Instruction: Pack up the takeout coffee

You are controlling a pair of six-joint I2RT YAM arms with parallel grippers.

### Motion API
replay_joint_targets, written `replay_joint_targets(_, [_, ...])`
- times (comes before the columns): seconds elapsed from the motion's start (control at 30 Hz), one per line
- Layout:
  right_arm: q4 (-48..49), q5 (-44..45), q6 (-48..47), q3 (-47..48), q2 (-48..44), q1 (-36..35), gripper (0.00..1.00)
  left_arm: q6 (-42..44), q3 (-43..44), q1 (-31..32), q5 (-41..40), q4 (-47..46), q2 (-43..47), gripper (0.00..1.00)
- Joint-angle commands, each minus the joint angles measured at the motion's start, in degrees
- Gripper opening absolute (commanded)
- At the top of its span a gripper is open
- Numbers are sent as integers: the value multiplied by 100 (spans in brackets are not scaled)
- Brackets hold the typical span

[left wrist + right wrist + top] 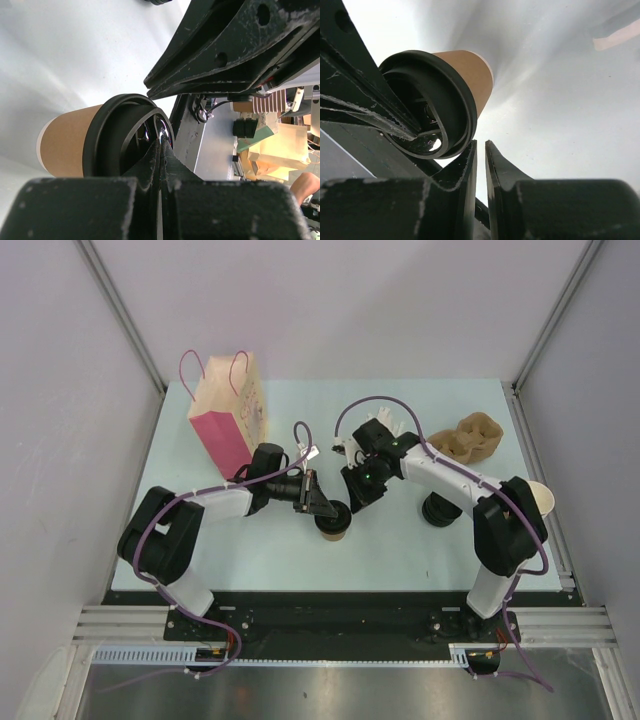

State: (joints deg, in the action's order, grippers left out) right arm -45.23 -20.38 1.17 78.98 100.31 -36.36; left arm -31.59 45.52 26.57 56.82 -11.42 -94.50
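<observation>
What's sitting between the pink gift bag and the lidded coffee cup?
In the top view, the left gripper reaches across the stretch between the pink bag and the takeout coffee.

We record the takeout coffee as brown kraft paper with a white band at its base and a glossy black lid. The table is a plain pale mint. At its far left edge, the paper bag shows a tan face with a faint print, a pink side and pink handles. Near the far right corner, the cup carrier is plain brown.
</observation>
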Motion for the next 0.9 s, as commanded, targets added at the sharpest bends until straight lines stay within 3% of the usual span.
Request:
replay_joint_targets(0.0, [23, -256, -47, 100, -64, 24, 17, 409, -157, 33, -742, 518, -306, 0])
replay_joint_targets(0.5, [-3, -686, 15, 100, -126, 50, 17, 391, -148, 33, -742, 518, -332, 0])
replay_joint_targets(0.87, [-109, 139, -108, -66, 471, -222, 11, 408, -131, 15, -777, 553, -438, 0])
